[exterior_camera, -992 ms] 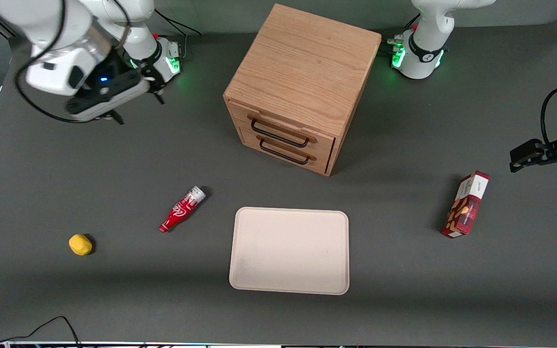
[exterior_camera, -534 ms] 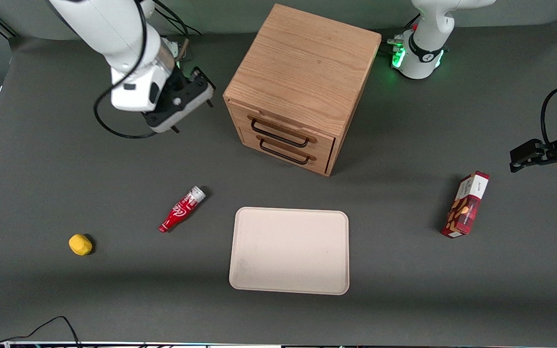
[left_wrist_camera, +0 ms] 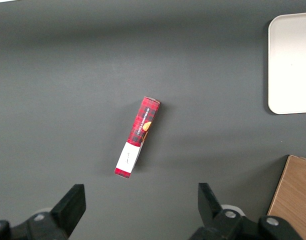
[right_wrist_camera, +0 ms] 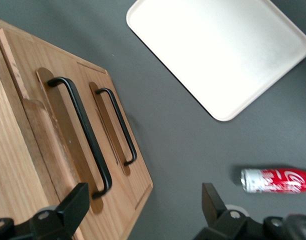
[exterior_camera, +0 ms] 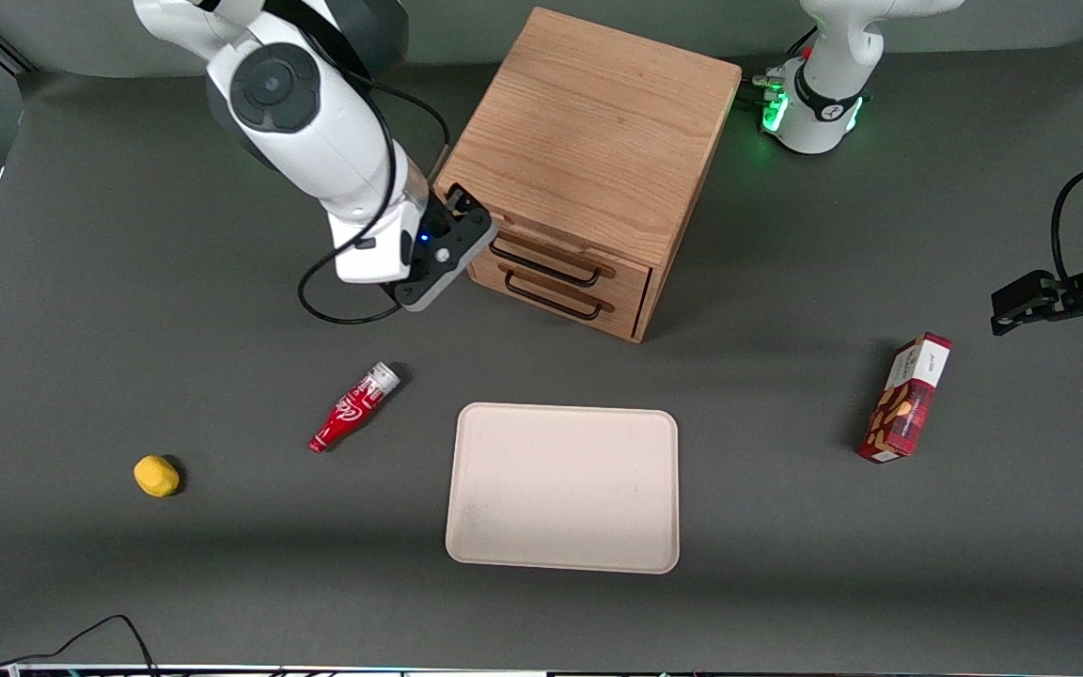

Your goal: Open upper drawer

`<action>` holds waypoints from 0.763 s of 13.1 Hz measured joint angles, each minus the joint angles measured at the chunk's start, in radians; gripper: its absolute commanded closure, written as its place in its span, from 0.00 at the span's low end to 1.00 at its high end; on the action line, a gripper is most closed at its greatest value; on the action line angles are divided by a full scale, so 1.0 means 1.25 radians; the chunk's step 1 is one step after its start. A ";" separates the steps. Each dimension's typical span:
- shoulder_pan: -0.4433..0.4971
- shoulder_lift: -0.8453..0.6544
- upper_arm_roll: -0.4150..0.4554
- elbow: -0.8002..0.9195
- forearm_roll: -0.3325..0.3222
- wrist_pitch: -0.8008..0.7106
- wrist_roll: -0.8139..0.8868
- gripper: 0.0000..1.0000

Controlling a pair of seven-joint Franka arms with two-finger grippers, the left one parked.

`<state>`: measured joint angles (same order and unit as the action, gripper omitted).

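My gripper [right_wrist_camera: 143,210], fingers spread, hovers beside the upper drawer [exterior_camera: 556,256]; next I must straddle its black handle [right_wrist_camera: 82,134].

White arm [exterior_camera: 316,132] — black end effector [exterior_camera: 443,246]

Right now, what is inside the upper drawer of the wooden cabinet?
That cannot be seen: the upper drawer is shut, so its front and black handle cover the inside. The gripper, open, hangs in front of the drawer, at one end of the handle.

Even overhead light, soft shadows; tray [right_wrist_camera: 220,47] glares white (wrist view); frames sharp.
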<state>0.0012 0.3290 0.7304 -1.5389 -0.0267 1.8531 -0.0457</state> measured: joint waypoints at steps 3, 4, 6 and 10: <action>0.003 0.026 0.012 -0.028 -0.001 0.065 -0.001 0.00; 0.004 0.034 0.016 -0.036 -0.001 0.079 -0.004 0.00; 0.006 0.046 0.024 -0.047 -0.001 0.094 -0.010 0.00; 0.006 0.056 0.041 -0.076 0.001 0.114 -0.014 0.00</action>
<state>0.0082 0.3994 0.7812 -1.6343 -0.0258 1.9960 -0.0630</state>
